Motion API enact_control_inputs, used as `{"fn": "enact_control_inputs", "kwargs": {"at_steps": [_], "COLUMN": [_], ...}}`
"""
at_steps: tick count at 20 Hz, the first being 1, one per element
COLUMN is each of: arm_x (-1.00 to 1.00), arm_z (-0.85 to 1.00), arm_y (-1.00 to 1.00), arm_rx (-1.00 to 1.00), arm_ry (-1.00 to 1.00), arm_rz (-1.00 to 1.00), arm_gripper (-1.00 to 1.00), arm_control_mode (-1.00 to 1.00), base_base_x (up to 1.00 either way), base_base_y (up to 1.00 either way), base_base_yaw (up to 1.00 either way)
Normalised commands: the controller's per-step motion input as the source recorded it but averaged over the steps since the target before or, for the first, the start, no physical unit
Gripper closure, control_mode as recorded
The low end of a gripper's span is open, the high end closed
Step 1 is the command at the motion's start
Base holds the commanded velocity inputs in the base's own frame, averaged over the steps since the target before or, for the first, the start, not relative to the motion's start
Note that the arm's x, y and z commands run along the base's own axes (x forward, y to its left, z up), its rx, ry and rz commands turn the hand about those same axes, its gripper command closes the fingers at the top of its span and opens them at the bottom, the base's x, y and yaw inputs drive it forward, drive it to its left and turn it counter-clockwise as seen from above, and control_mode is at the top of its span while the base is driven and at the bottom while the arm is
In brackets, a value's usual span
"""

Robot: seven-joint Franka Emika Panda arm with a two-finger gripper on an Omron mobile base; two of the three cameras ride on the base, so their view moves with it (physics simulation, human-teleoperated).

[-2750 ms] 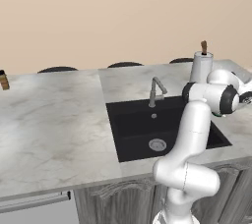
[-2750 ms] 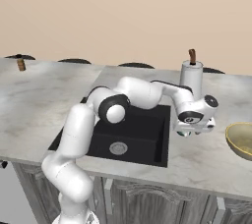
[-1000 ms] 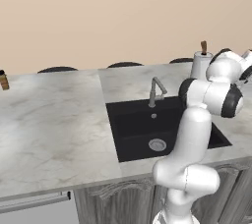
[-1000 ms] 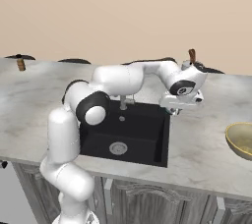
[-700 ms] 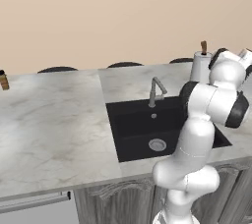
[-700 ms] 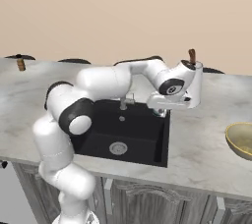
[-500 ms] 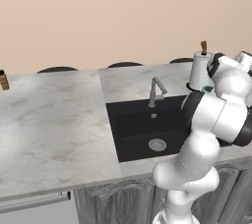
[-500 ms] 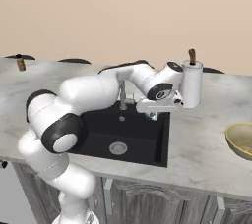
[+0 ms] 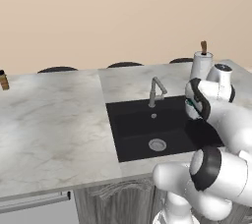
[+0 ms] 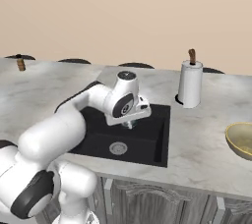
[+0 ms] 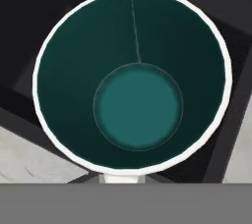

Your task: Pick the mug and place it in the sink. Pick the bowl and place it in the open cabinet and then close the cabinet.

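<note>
The small white mug with teal interior (image 11: 133, 80) hangs in the closed claw (image 10: 129, 124), above the black recessed sink (image 10: 147, 142) and not yet set down. The wide tan-olive bowl (image 10: 241, 139) waits on the marble surface (image 10: 206, 134), well right of the sink; cabinet steps remain.

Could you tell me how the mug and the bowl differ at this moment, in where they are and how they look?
The mug has a teal interior and a white rim, while the bowl is tan-olive. The mug hangs over the black sink, close under the hand camera; the bowl rests on the marble counter, to the right of the sink. The bowl stands free, far from the arm. Both are round, open-topped and look empty.
</note>
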Motion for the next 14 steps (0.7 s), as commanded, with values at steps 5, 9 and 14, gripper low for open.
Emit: {"fn": "enact_control_inputs", "kwargs": {"at_steps": [5, 9, 14], "arm_x": [0.00, 0.01, 0.18], "arm_z": [-0.29, -0.31, -0.07], "arm_y": [0.36, 0.05, 0.00], "arm_rx": [-0.01, 0.08, 0.06], "arm_ry": [0.12, 0.09, 0.03], "arm_rz": [0.00, 0.00, 0.02], "arm_gripper": [1.00, 1.00, 1.00], "arm_control_mode": [-1.00, -1.00, -1.00], "base_base_x": [0.00, 0.00, 0.00], "base_base_y": [0.00, 0.00, 0.00], "base_base_yaw": [0.00, 0.00, 0.00]}}
